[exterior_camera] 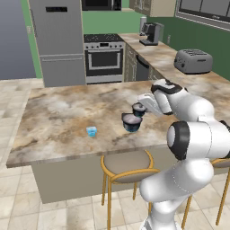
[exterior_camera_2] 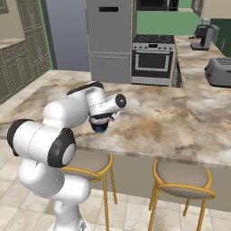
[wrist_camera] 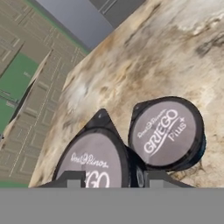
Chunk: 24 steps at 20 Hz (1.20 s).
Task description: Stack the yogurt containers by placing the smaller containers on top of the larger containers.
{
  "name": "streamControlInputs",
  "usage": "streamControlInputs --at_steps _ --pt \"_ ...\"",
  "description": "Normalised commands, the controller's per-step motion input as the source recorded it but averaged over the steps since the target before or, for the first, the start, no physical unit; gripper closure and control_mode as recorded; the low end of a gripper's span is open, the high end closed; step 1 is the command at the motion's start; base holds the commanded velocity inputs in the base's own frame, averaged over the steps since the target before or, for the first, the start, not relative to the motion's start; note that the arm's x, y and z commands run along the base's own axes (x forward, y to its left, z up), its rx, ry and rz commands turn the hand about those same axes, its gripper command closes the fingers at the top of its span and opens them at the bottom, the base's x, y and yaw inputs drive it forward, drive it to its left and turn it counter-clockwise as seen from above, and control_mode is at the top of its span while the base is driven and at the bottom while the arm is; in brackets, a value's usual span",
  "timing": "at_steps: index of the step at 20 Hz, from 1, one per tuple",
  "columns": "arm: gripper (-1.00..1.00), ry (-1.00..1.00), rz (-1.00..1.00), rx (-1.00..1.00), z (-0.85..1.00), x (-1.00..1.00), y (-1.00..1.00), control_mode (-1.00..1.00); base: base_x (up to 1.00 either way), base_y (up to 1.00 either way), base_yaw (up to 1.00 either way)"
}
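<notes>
Gripper (wrist_camera: 113,177) clamped on small dark-blue grey-topped yogurt tub (wrist_camera: 94,164), just beside wide dark-blue grey-lidded tub (exterior_camera: 132,122), nr front edge of marbled counter (exterior_camera: 63,117). Tiny light-blue cup (exterior_camera: 91,131) apart, towards left end.

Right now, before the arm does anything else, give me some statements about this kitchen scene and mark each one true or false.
1. The light-blue cup stands on the counter, apart from both dark tubs. True.
2. The smaller dark-blue tub sits on top of the larger dark-blue tub. False: it is beside it, not on it.
3. A toaster stands on the far counter. True.
4. The gripper is at the light-blue cup. False: it is at the smaller dark-blue tub.
5. The stool has a blue seat. False: grey-brown seat, yellow frame.
</notes>
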Motion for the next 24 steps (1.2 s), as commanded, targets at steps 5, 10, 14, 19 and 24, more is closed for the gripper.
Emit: streamControlInputs --at_steps 5,10,14,19,24 --pt "1.0 0.0 0.0 0.0 -0.17 0.0 0.0 -1.0 0.0 0.0 0.0" --pt "1.0 0.0 0.0 0.0 -0.17 0.04 0.0 -1.0 0.0 0.0 0.0" --pt "1.0 0.0 0.0 0.0 -0.14 0.14 0.0 -1.0 0.0 0.0 0.0" --pt "1.0 0.0 0.0 0.0 -0.14 0.15 0.0 -1.0 0.0 0.0 0.0" --pt "1.0 0.0 0.0 0.0 -0.09 0.18 0.0 -1.0 0.0 0.0 0.0"
